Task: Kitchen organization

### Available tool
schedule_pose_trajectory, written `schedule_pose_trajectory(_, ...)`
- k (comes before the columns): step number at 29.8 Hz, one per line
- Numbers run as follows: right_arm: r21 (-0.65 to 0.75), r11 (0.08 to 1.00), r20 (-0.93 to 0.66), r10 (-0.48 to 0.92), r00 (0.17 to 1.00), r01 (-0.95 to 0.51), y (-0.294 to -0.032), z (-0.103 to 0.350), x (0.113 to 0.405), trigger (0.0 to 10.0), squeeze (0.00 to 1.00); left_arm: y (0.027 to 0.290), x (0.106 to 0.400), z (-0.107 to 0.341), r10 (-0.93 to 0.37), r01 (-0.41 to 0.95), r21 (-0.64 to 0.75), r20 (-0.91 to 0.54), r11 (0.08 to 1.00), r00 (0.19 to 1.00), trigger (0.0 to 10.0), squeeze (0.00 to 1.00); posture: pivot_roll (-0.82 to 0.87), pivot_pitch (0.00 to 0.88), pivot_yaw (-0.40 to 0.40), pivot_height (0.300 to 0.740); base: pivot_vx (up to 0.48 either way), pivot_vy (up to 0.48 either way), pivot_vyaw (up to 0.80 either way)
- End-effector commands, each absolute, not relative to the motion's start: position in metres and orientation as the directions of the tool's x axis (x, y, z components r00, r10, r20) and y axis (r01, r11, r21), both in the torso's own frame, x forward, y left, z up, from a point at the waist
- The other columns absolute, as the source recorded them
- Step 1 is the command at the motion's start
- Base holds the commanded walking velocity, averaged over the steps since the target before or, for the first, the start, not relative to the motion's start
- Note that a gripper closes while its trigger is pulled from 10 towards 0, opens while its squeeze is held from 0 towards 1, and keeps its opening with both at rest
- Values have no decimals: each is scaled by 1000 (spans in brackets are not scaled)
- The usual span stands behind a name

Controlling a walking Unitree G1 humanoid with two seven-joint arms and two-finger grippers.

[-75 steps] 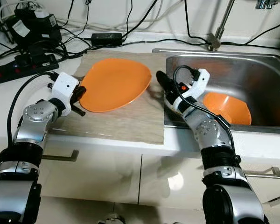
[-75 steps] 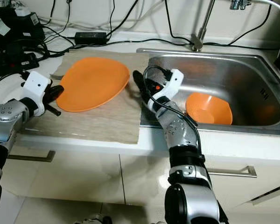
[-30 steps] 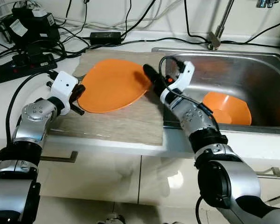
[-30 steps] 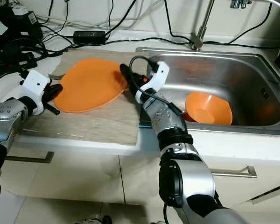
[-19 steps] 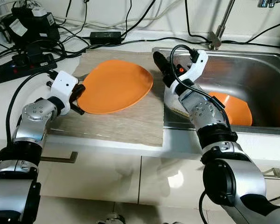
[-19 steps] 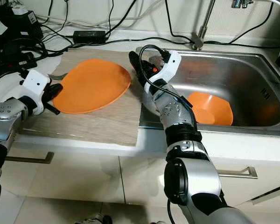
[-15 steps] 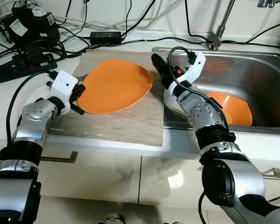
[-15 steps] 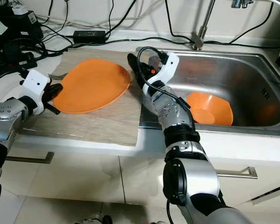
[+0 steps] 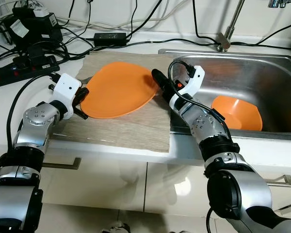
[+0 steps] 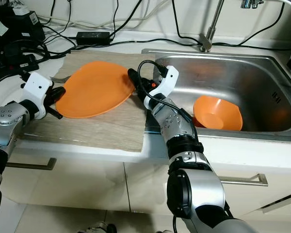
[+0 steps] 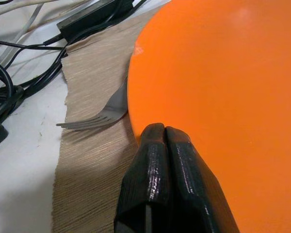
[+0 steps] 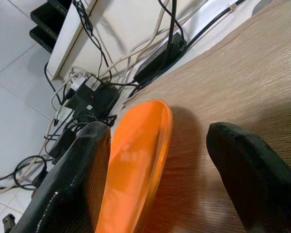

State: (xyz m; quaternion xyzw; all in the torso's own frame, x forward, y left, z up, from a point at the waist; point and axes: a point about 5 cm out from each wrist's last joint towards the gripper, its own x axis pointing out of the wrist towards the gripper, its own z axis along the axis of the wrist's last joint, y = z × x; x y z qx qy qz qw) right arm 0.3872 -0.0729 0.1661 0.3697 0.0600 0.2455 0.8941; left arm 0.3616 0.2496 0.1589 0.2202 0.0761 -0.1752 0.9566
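Left gripper (image 9: 81, 103) was closed beside the near-left rim of the orange plate (image 9: 117, 89), fingers (image 11: 165, 160) pressed together, the edge not between them. Right gripper (image 10: 133, 77) sat at the plate's right edge with fingers (image 12: 77, 184) spread wide, the rim standing between them, not touching either as far as the wrist view showed. Mat front edge ran close to the counter (image 9: 0, 116) lip; bare mat lay in front of the plate and to its right up to the sink (image 9: 276, 73) rim. A fork (image 11: 99, 116) lay on the mat just under the plate's left edge, tines pointing out toward the cables (image 9: 34, 53). Orange bowl (image 10: 217, 113) sat in the sink basin, well apart from the plate, steel floor open behind it. Far back: a power adapter (image 9: 110, 39) near the mat's rear edge and the tap base (image 9: 223, 47) behind the sink.
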Motion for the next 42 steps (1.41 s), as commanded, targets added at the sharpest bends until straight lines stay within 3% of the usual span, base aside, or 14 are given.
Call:
schedule_pose_trajectory(1,696,606,48,495,868,-384,-70,162,386,10000,0,254,351,125,-275,408,363,-365,838,889,10000,0,51,46,-13,740,0,0,0)
schedule_pose_trajectory(19,678,585,49,568,822,-445,-43,162,382,10000,0,253,351,126,-278,410,366,-362,836,890,10000,0,60,44,-17,740,0,0,0)
schedule_pose_trajectory(20,661,604,51,555,830,-445,-44,163,382,0,0,253,351,126,-277,408,366,-361,836,891,10000,0,60,41,-17,740,0,0,0)
schedule_pose_trajectory(28,556,703,50,504,862,-443,-52,165,385,0,0,253,351,126,-276,407,368,-359,836,891,10000,0,55,32,-18,740,0,0,0)
schedule_pose_trajectory(42,546,719,42,490,871,-431,-52,160,384,0,0,251,351,125,-278,409,369,-359,834,891,10000,0,58,23,-21,740,0,0,0)
